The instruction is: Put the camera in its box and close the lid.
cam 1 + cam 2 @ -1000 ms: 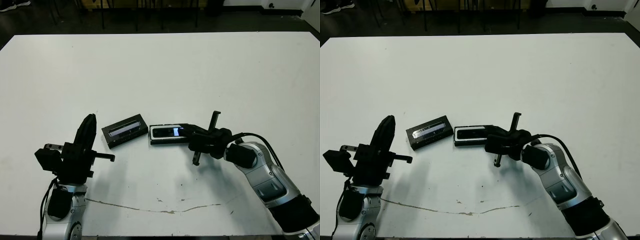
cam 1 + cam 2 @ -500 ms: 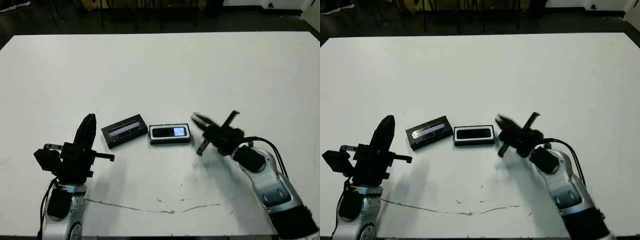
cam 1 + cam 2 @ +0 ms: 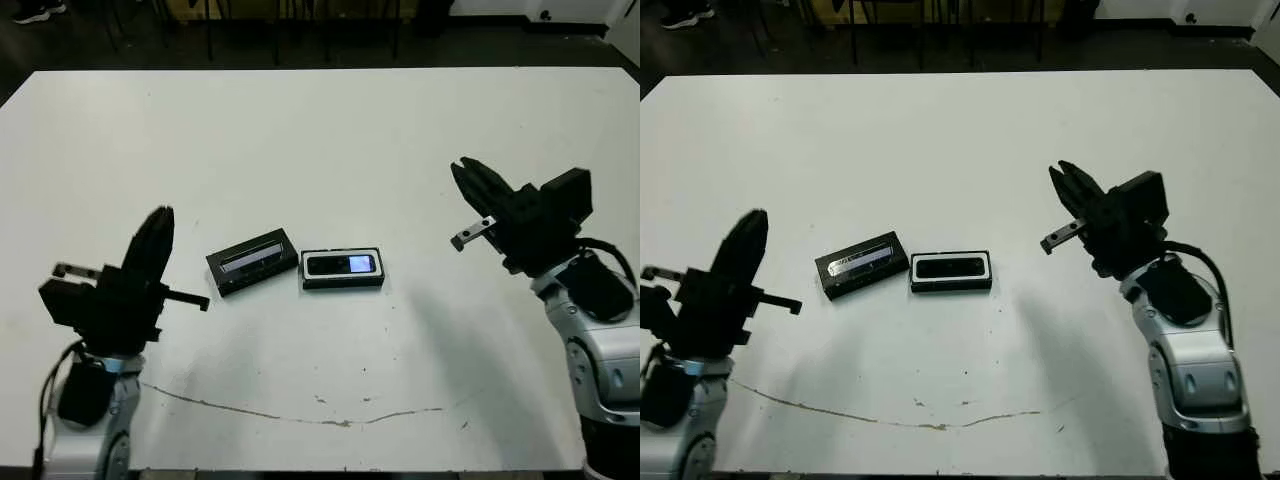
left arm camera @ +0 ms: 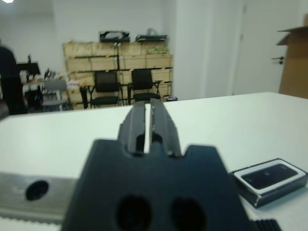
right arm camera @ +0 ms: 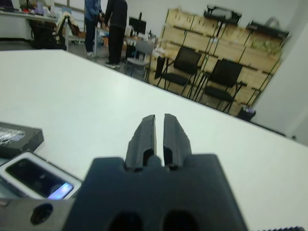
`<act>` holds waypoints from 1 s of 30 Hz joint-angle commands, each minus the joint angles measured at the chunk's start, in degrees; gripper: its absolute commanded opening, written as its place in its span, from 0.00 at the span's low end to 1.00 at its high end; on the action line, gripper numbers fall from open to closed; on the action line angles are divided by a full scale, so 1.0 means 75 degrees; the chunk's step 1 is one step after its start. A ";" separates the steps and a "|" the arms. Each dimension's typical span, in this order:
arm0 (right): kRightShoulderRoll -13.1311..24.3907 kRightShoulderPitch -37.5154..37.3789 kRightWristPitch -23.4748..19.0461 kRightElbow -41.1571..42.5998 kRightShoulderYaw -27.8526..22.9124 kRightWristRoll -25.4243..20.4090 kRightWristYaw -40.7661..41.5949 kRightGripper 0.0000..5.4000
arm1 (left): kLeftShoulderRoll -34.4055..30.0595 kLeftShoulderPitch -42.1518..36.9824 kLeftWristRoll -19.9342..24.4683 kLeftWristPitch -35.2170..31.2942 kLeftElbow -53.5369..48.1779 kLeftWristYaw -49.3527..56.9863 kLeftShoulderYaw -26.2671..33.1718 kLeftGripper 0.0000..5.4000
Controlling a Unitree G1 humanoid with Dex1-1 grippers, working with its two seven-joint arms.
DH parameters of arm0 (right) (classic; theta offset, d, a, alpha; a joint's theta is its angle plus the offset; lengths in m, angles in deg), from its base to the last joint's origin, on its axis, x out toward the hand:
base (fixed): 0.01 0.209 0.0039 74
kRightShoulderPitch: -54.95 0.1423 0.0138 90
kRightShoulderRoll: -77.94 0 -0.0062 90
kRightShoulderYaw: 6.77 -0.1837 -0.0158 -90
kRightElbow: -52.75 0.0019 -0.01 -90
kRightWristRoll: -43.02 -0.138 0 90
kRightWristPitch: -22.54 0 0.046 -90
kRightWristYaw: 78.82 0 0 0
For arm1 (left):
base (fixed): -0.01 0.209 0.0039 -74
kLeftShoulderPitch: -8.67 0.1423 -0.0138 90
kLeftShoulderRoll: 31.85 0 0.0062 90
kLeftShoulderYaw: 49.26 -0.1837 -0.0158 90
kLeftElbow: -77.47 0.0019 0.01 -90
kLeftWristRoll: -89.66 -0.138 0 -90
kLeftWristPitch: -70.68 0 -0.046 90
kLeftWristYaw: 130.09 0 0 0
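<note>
The camera (image 3: 340,265), a slim black bar with a small bluish screen, lies inside the box (image 3: 342,282), a shallow black tray with a white lining, near the table's middle front. Just left of the box the flat black lid (image 3: 252,261) rests on the table, its glossy strip facing up. My right gripper (image 3: 462,172) is raised well to the right of the box, shut and holding nothing. My left gripper (image 3: 160,215) hovers left of the lid, also shut and holding nothing. The right wrist view shows the box (image 5: 12,166) and the lid (image 5: 17,136) off to one side of my shut fingers (image 5: 146,130).
A thin dark crack line (image 3: 300,415) runs along the table's front. Chairs (image 5: 216,79) and stacked crates stand beyond the far edge, and two people (image 5: 108,29) stand far back in the room.
My right gripper has pulled away from the box, rising and moving right, and the camera stays lying in the tray. My left arm shifted slightly left.
</note>
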 commanded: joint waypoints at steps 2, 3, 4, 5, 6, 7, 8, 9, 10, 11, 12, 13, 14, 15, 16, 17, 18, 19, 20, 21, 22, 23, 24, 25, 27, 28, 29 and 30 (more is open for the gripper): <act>0.0191 -0.0062 -0.0651 0.0027 -0.0017 -0.0210 0.0079 0.00 | -0.0723 -0.0531 -0.0177 -0.0843 -0.0104 -0.0250 0.0112 0.00; 0.0190 0.0001 -0.0809 -0.0028 -0.0052 -0.0333 0.0108 0.00 | -0.1011 -0.0717 -0.0233 -0.1250 -0.0167 -0.0361 0.0108 0.00; 0.0194 0.0058 -0.0946 -0.0074 -0.0086 -0.0442 0.0125 0.00 | -0.1279 -0.0880 -0.0271 -0.1593 -0.0215 -0.0504 0.0092 0.02; 0.0203 0.0112 -0.1079 -0.0114 -0.0118 -0.0541 0.0137 0.00 | -0.1557 -0.1053 -0.0262 -0.1911 -0.0251 -0.0702 0.0065 0.04; 0.0212 0.0163 -0.1179 -0.0168 -0.0152 -0.0638 0.0162 0.00 | -0.1860 -0.1263 -0.0220 -0.2185 -0.0246 -0.0974 0.0022 0.06; 0.0213 0.0205 -0.1233 -0.0235 -0.0188 -0.0744 0.0204 0.00 | -0.2138 -0.1478 -0.0194 -0.2412 -0.0221 -0.1247 -0.0040 0.09; 0.0219 0.0239 -0.1285 -0.0282 -0.0211 -0.0821 0.0227 0.00 | -0.2389 -0.1704 -0.0153 -0.2648 -0.0178 -0.1513 -0.0112 0.12; 0.0227 0.0263 -0.1336 -0.0314 -0.0227 -0.0878 0.0234 0.00 | -0.2589 -0.1906 -0.0123 -0.2830 -0.0119 -0.1749 -0.0185 0.15; 0.0227 0.0279 -0.1364 -0.0343 -0.0236 -0.0915 0.0230 0.00 | -0.2785 -0.2118 -0.0168 -0.2885 0.0001 -0.2002 -0.0293 0.18; 0.0230 0.0290 -0.1385 -0.0362 -0.0240 -0.0937 0.0225 0.00 | -0.2953 -0.2342 -0.0187 -0.2948 0.0150 -0.2261 -0.0411 0.22; 0.0232 0.0296 -0.1428 -0.0353 -0.0242 -0.0955 0.0205 0.00 | -0.3098 -0.2591 -0.0180 -0.3085 0.0307 -0.2510 -0.0548 0.25; 0.0230 0.0301 -0.1484 -0.0336 -0.0247 -0.0975 0.0180 0.00 | -0.3182 -0.2806 -0.0150 -0.3188 0.0472 -0.2722 -0.0659 0.29; 0.0229 0.0299 -0.1542 -0.0301 -0.0250 -0.0987 0.0150 0.00 | -0.3254 -0.3010 -0.0131 -0.3259 0.0645 -0.2928 -0.0774 0.32; 0.0224 0.0296 -0.1577 -0.0280 -0.0259 -0.1008 0.0132 0.00 | -0.3314 -0.3204 -0.0129 -0.3314 0.0820 -0.3128 -0.0888 0.35; 0.0224 0.0296 -0.1624 -0.0257 -0.0266 -0.1024 0.0111 0.00 | -0.3341 -0.3397 -0.0118 -0.3304 0.1045 -0.3345 -0.1006 0.39; 0.0225 0.0296 -0.1661 -0.0237 -0.0269 -0.1031 0.0090 0.00 | -0.3359 -0.3544 -0.0116 -0.3282 0.1229 -0.3522 -0.1095 0.42; 0.0208 0.0294 -0.1693 -0.0225 -0.0282 -0.1053 0.0065 0.00 | -0.3373 -0.3692 -0.0131 -0.3202 0.1460 -0.3726 -0.1201 0.45; 0.0195 0.0291 -0.1735 -0.0202 -0.0290 -0.1068 0.0031 0.00 | -0.3374 -0.3824 -0.0138 -0.3128 0.1703 -0.3924 -0.1296 0.49; 0.0195 0.0282 -0.1724 -0.0191 -0.0291 -0.1069 0.0026 0.00 | -0.3350 -0.3946 -0.0076 -0.3182 0.1931 -0.4112 -0.1360 0.52; 0.0205 0.0271 -0.1715 -0.0158 -0.0283 -0.1042 0.0003 0.00 | -0.3322 -0.4094 0.0034 -0.3302 0.2198 -0.4354 -0.1426 0.55; 0.0218 0.0262 -0.1697 -0.0128 -0.0276 -0.1016 -0.0007 0.00 | -0.3298 -0.4217 0.0115 -0.3407 0.2415 -0.4543 -0.1481 0.59; 0.0223 0.0255 -0.1680 -0.0109 -0.0277 -0.1005 -0.0016 0.00 | -0.3291 -0.4341 0.0167 -0.3471 0.2632 -0.4739 -0.1551 0.62; 0.0240 0.0250 -0.1658 -0.0095 -0.0272 -0.0987 -0.0018 0.00 | -0.3293 -0.4471 0.0220 -0.3498 0.2867 -0.4984 -0.1633 0.65; 0.0265 0.0248 -0.1648 -0.0079 -0.0259 -0.0956 -0.0025 0.00 | -0.3313 -0.4588 0.0251 -0.3551 0.3066 -0.5209 -0.1720 0.69; 0.0293 0.0250 -0.1649 -0.0058 -0.0242 -0.0913 -0.0037 0.00 | -0.3325 -0.4773 0.0336 -0.3686 0.3413 -0.5619 -0.1831 0.76; 0.0286 0.0256 -0.1644 -0.0068 -0.0245 -0.0921 -0.0032 0.00 | -0.3308 -0.4847 0.0414 -0.3715 0.3628 -0.5851 -0.1866 0.79; 0.0277 0.0269 -0.1658 -0.0075 -0.0243 -0.0925 -0.0042 0.00 | -0.3288 -0.4900 0.0455 -0.3684 0.3818 -0.6041 -0.1893 0.82; 0.0270 0.0279 -0.1666 -0.0081 -0.0239 -0.0929 -0.0051 0.00 | -0.3277 -0.4945 0.0479 -0.3628 0.3984 -0.6211 -0.1923 0.86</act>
